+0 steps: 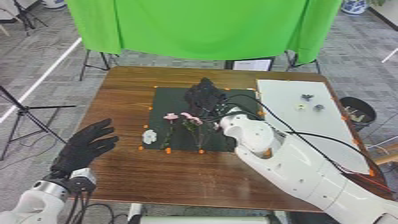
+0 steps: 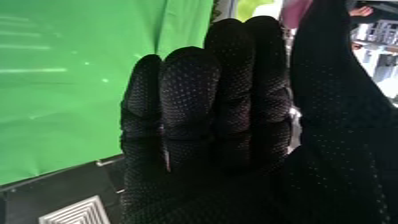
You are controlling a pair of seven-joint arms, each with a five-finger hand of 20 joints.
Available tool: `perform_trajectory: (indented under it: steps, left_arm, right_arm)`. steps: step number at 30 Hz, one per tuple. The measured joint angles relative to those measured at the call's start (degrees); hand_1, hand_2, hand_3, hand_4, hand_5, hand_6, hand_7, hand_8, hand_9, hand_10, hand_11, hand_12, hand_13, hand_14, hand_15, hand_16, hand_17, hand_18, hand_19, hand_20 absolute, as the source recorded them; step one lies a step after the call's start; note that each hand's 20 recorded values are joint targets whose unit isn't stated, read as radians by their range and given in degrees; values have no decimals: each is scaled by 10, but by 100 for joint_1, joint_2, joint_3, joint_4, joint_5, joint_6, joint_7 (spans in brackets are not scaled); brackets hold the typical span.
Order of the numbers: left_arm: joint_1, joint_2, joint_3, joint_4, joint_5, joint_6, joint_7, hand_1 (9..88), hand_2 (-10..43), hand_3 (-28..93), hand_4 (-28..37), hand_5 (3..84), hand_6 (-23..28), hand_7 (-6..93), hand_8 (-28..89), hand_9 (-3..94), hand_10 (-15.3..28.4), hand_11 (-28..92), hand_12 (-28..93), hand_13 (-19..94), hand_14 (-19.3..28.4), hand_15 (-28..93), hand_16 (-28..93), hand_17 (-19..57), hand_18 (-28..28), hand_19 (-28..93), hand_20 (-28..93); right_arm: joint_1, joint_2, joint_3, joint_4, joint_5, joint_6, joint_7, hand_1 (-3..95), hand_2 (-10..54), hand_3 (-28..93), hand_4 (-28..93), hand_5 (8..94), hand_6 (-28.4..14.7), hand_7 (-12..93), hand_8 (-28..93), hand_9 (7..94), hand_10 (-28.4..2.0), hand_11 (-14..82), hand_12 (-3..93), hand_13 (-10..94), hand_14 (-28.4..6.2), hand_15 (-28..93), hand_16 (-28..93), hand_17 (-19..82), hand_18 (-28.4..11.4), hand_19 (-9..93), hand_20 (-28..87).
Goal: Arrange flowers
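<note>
Hanging open nearest, there's the black-gloved left hand (image 1: 76, 153); next, pink flowers with thin stems (image 1: 171, 116) lie on the black mat (image 1: 171, 100), stems toward the robot; just beyond, closer to the blooms, the black-gloved right hand (image 1: 205, 97), fingers curled.

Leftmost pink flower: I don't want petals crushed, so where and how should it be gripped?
Probably by the upper stem, from above, pinching across it: it runs thin and nearly straight from the bloom, and a white flower lies beside its lower part.
</note>
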Motion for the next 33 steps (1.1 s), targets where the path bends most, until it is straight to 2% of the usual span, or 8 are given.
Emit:
perform_trajectory:
  steps: [6,7,10,15,19,23,29,33]
  left_arm:
    - [-8,5,18,5,-2,0,14,261,-22,722,-282,306,59,222,-120,256,133,289,145,229,179,426,-50,-77,223,471,55]
    - [-8,13,20,5,-3,1,15,261,-22,721,-282,305,59,222,-120,256,133,289,145,229,180,426,-49,-76,223,471,55]
    - [-3,23,19,5,-3,1,15,261,-21,720,-283,305,59,221,-120,256,133,288,145,229,179,426,-50,-76,223,472,55]
    - [-1,19,12,5,-3,1,11,262,-21,719,-282,305,59,222,-120,256,132,288,145,229,179,426,-50,-76,223,471,54]
    - [0,17,12,5,-3,-1,11,262,-20,719,-282,306,59,222,-121,256,132,289,145,228,180,427,-50,-76,223,471,55]
    - [9,11,6,5,-3,0,12,261,-21,721,-282,306,59,223,-121,256,133,290,145,228,179,427,-50,-76,223,472,55]
    - [90,5,-46,-7,-6,4,29,260,-22,723,-282,306,59,222,-121,256,133,289,144,229,180,428,-50,-76,223,472,55]
    - [128,-4,-69,-8,-6,4,38,261,-22,722,-283,306,59,222,-121,255,132,290,144,228,180,427,-51,-77,223,471,55]
  right_arm:
    - [-33,1,54,-96,105,-30,-23,266,-95,820,-283,619,43,503,2,742,-75,449,312,677,-53,695,289,247,-162,705,427]
    - [-48,5,79,-124,146,-42,-36,242,-95,834,-283,627,45,510,-132,742,-77,449,311,675,-55,696,289,246,-164,704,430]
    - [-99,23,165,-230,328,-79,-89,196,-87,827,-283,627,43,515,-188,738,-81,448,311,668,-63,700,290,241,-168,704,433]
    - [-218,43,389,-424,666,-193,-133,180,-73,835,-283,617,36,507,-191,714,-86,448,314,653,-68,704,288,237,-171,703,434]
    - [-372,87,659,-682,704,-298,-47,211,-68,850,-282,584,36,514,-196,678,-88,450,313,624,-70,710,285,230,-173,702,431]
    - [-519,245,925,-1015,691,-385,235,219,-73,862,-283,522,23,508,-200,596,-102,443,301,570,-74,705,269,213,-175,699,427]
    - [-674,765,1415,-1184,728,-545,648,212,-85,883,-283,359,-11,493,-208,414,-125,404,275,452,-91,710,225,180,-181,698,421]
    - [-756,1302,1645,-1249,705,-1081,1180,200,-93,887,-283,271,-35,460,-194,330,-138,339,259,398,-104,719,173,162,-182,693,414]
